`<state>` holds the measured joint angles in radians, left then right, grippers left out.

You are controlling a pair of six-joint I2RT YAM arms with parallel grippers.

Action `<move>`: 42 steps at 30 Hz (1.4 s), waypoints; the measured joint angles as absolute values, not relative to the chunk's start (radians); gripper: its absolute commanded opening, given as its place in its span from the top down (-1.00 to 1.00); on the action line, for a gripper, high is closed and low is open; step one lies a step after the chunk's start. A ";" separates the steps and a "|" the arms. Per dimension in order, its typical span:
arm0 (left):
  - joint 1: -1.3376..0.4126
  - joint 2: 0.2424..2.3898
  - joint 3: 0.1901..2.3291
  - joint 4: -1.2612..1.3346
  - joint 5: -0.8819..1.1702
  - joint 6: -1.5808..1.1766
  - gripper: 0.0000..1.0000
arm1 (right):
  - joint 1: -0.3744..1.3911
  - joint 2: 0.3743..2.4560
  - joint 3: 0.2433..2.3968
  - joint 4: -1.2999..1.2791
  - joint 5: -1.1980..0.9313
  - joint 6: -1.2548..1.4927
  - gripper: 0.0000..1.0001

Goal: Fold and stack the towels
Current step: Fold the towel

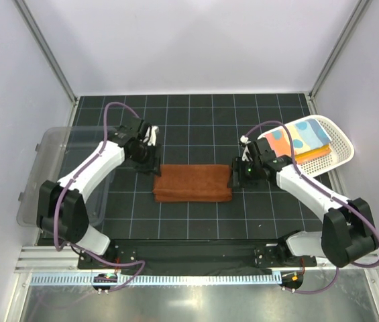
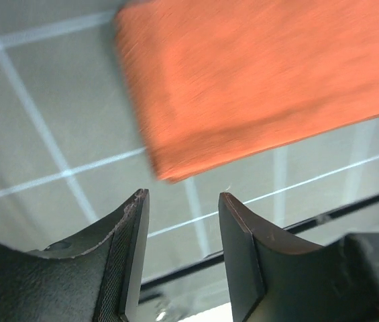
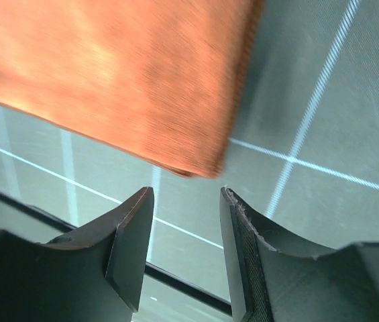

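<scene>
Left hand (image 2: 182, 194) and right hand (image 3: 187, 190), two in all, gape empty flanking one folded rust-brown towel (image 1: 192, 183).

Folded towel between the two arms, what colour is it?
The towel is plain rust-brown, with no pattern; the top external view shows it best.

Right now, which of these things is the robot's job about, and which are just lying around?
Part of the job:
- the folded rust-brown towel in the middle
- the coloured towels piled at the right
- the white basket holding those towels

Just lying about:
- the clear plastic bin at the left
</scene>
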<state>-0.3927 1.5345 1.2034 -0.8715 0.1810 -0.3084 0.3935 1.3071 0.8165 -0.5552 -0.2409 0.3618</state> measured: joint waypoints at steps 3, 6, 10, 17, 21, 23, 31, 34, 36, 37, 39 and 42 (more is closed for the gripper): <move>-0.397 1.509 1.190 -0.791 0.260 -0.371 0.11 | 0.398 1.296 0.823 -0.511 -0.262 0.418 0.08; -0.413 1.518 1.101 -0.687 0.319 -0.453 0.13 | 0.403 1.321 0.823 -0.478 -0.257 0.473 0.04; -0.435 1.576 0.984 -0.656 0.308 -0.517 0.21 | 0.413 1.356 0.789 -0.434 -0.220 0.538 0.10; -0.461 1.598 0.869 -0.619 0.270 -0.574 0.23 | 0.437 1.389 0.643 -0.368 -0.179 0.603 0.15; -0.469 1.590 0.861 -0.609 0.265 -0.595 0.24 | 0.437 1.388 0.641 -0.350 -0.174 0.611 0.13; -0.469 1.567 0.861 -0.613 0.263 -0.603 0.21 | 0.437 1.384 0.641 -0.354 -0.167 0.611 0.12; -0.465 1.354 0.968 -0.664 0.092 -0.646 -0.04 | 0.437 1.311 0.691 -0.445 -0.123 0.633 0.00; -0.456 1.348 0.958 -0.650 0.052 -0.675 -0.01 | 0.437 1.305 0.718 -0.449 -0.105 0.654 0.00; -0.453 1.368 0.935 -0.640 0.037 -0.693 -0.01 | 0.437 1.316 0.731 -0.451 -0.099 0.662 0.00; -0.452 1.385 0.922 -0.638 0.031 -0.701 -0.01 | 0.437 1.327 0.739 -0.450 -0.095 0.666 0.00; -0.452 1.419 0.892 -0.631 0.025 -0.716 -0.02 | 0.437 1.351 0.752 -0.449 -0.089 0.674 0.01; -0.452 1.451 0.851 -0.609 0.023 -0.743 0.03 | 0.437 1.388 0.755 -0.442 -0.088 0.693 0.06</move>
